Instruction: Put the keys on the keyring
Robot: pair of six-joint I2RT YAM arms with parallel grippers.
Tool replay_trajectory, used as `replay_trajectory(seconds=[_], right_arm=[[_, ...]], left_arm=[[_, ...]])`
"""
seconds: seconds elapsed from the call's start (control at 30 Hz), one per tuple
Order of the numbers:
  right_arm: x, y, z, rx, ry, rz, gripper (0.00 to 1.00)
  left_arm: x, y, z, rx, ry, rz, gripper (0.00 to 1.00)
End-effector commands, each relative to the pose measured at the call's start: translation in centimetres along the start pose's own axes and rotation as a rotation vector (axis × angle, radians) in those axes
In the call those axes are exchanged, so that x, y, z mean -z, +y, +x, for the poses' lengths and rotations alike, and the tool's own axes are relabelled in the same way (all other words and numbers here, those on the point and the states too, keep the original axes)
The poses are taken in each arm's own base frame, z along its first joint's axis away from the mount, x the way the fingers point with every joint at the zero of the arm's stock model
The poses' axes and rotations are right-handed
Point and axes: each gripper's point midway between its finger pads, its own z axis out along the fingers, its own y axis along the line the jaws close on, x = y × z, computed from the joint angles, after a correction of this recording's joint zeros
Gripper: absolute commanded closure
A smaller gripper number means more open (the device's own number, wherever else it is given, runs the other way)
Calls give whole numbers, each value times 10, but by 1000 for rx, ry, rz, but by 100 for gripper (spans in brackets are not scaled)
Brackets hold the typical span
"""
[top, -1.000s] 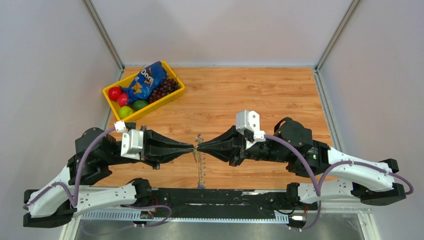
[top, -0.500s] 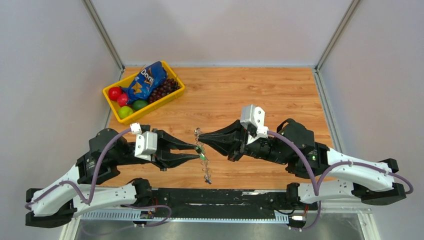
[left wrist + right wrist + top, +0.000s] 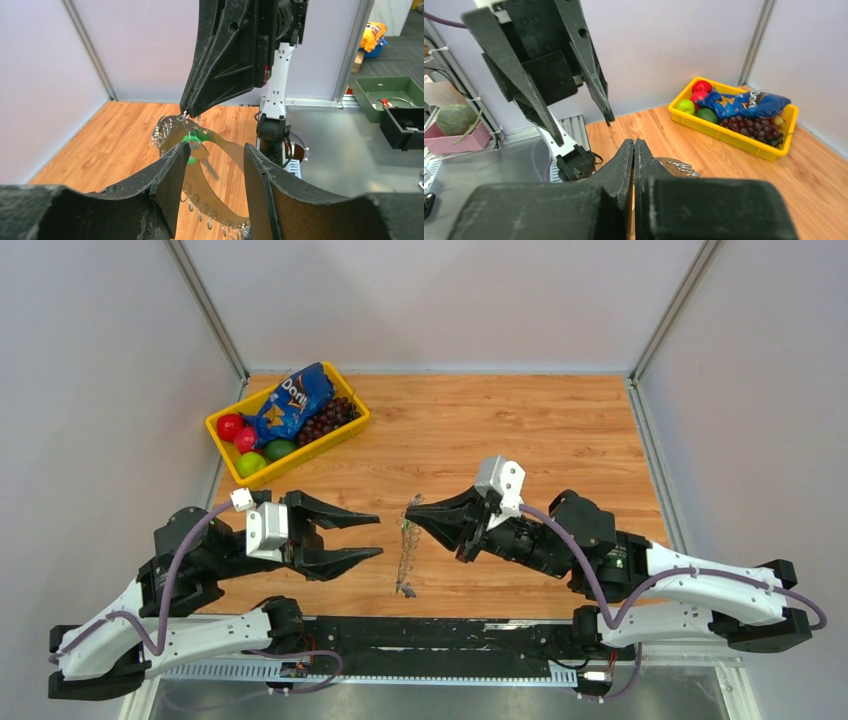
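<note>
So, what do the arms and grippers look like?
The left arm and right arm have white shells and black joints. The left gripper and right gripper are matte black, each with two long tapering fingers. A white camera block sits at each wrist; a purple cable loops along each arm.

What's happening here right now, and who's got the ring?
The right gripper is shut on the top of the keyring, which hangs down from its fingertips over the middle of the table. The keys, with their green tag, hang at the ring's top just under that grip; whether they are fully threaded on cannot be told. The left gripper is open and empty, just to the left of the ring and not touching it.
</note>
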Motion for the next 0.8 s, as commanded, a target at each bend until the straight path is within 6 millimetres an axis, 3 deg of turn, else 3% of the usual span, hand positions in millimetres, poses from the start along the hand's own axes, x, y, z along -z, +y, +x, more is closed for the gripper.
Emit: replay_trajectory(seconds=[0.0, 0.33, 0.77], right_arm=[[4, -14, -18, -77, -82, 94, 100], [-10, -47, -13, -137, -126, 311, 100], [-31, -67, 0, -112, -107, 462, 100]], left_arm=[[1, 9, 6, 3, 18, -54, 45], [0, 32, 36, 92, 71, -208, 39], [0, 44, 42, 108, 86, -281, 28]])
